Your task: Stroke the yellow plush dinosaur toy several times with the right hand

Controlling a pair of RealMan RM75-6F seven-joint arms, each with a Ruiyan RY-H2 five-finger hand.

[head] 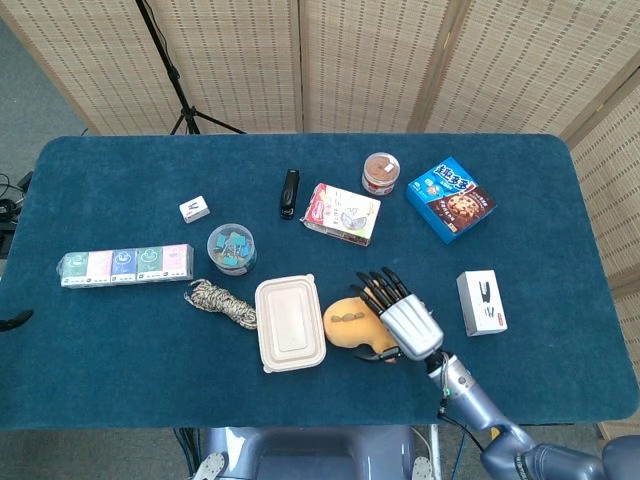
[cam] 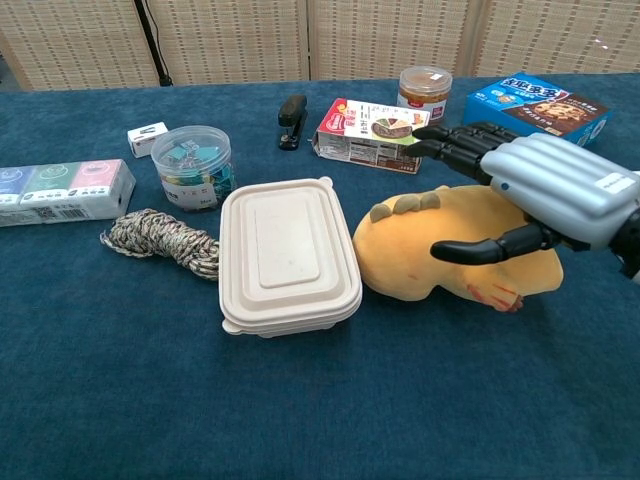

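So the yellow plush dinosaur (cam: 450, 250) lies on its belly near the front of the counter (head: 120, 350), just right of the lidded white food box (cam: 288, 255). The right hand (cam: 545, 195) sits over its back, spread flat, holding nothing. It looks soft, squishy and light, probably slides if pushed, so I'd stroke lightly along the broad back, no grabbing. Snack boxes sit further back
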